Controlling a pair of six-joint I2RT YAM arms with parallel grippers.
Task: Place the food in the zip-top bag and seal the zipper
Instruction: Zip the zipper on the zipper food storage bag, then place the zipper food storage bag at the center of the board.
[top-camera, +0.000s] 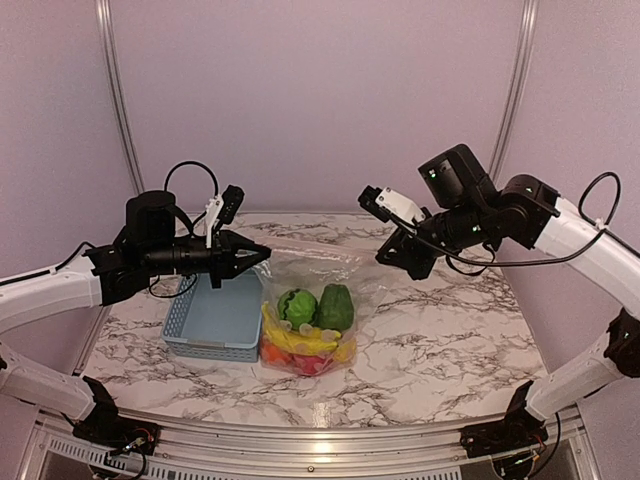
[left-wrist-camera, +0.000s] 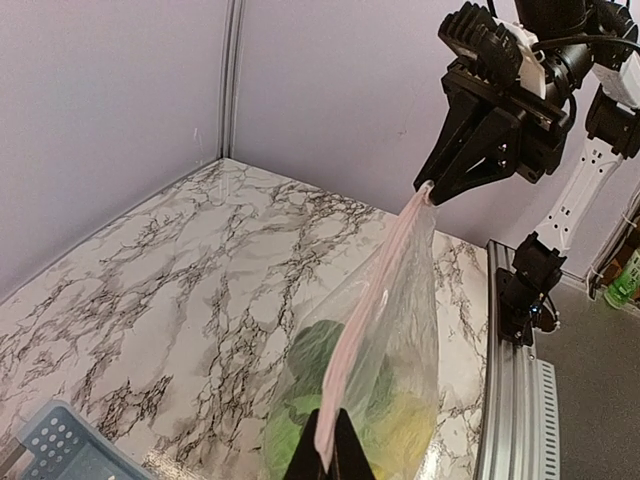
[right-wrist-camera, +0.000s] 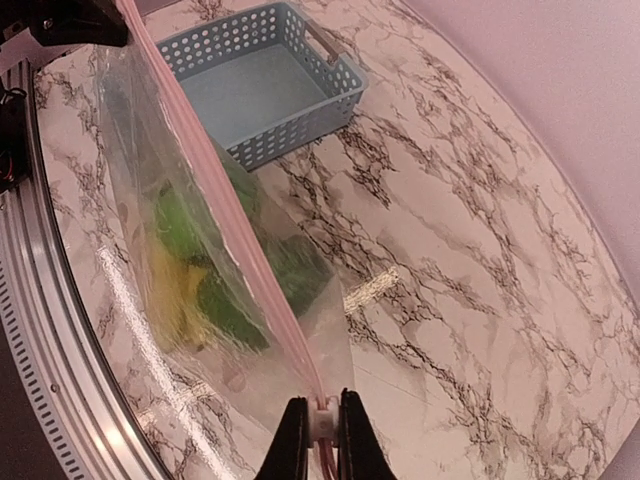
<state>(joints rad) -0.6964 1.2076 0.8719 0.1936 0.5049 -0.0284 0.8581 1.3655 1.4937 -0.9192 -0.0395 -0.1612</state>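
Top view: a large, clear, crinkly zip-top bag hangs mid-table between the two claws, mouth edge up. Small plastic toy food is bunched in its bottom: two green pieces on top, yellow bananas under them, red and orange pieces nearest. A grey-blue mesh basket sits just left of the bag, below the left claw. The right claw is at the bag's right top corner. The zipper is barely readable from here. I cannot tell whether the bag's bottom rests on the marble-pattern table.

Left wrist view: the long, thin, pinkish-white zipper runs taut from the left claw at the frame's bottom up to the right claw. The left claw is pinched tight on the left end of the strip. Green and yellow food shows blurred through the film below.

Right wrist view: only here does a small whitish slider tab show. The right claw is clamped on it at the zipper's right end. The strip's two pink lines run close together toward the left claw. I cannot tell whether they are pressed shut. The basket lies beyond the bag.
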